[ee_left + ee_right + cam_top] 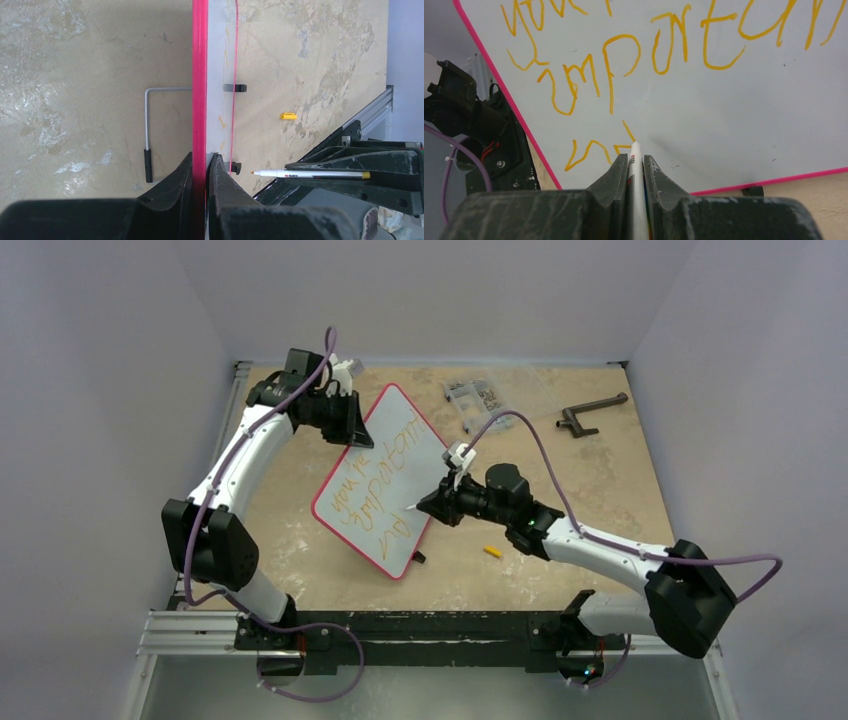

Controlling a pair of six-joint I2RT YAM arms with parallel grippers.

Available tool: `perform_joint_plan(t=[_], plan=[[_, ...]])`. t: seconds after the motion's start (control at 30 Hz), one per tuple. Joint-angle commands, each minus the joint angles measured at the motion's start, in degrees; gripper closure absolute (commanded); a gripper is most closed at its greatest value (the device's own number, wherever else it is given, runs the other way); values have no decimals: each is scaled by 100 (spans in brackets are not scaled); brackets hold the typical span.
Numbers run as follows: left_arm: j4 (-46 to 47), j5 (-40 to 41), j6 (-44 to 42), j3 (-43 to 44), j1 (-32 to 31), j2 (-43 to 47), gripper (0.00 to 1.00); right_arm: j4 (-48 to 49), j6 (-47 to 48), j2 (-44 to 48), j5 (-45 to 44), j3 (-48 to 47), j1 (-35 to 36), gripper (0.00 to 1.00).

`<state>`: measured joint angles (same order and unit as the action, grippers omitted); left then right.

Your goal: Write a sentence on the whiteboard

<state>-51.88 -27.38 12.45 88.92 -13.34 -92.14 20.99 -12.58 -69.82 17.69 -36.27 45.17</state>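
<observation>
Left gripper [202, 160]: jaws closed tight on the red rim of the whiteboard [418, 455], midway along its upper-left edge. The board sits diamond-wise on the table [600, 500], left of centre. The sentence [624, 55] runs in orange slanted lines: "you're", "important", and a third line only partly written. Right gripper [635, 160]: jaws pinched on a white marker [310, 173], whose tip touches the board at the third line. A yellow cap [492, 551] lies near the right arm. A clear parts box [490, 395] and a dark crank handle [590, 415] lie at the far right.
</observation>
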Motion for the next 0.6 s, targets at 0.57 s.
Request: perform_joint_plan(t=[0.57], plan=[[-82,1252,-719,58,139,-177,100,989,-215,-1202,779,-610,-403,100]])
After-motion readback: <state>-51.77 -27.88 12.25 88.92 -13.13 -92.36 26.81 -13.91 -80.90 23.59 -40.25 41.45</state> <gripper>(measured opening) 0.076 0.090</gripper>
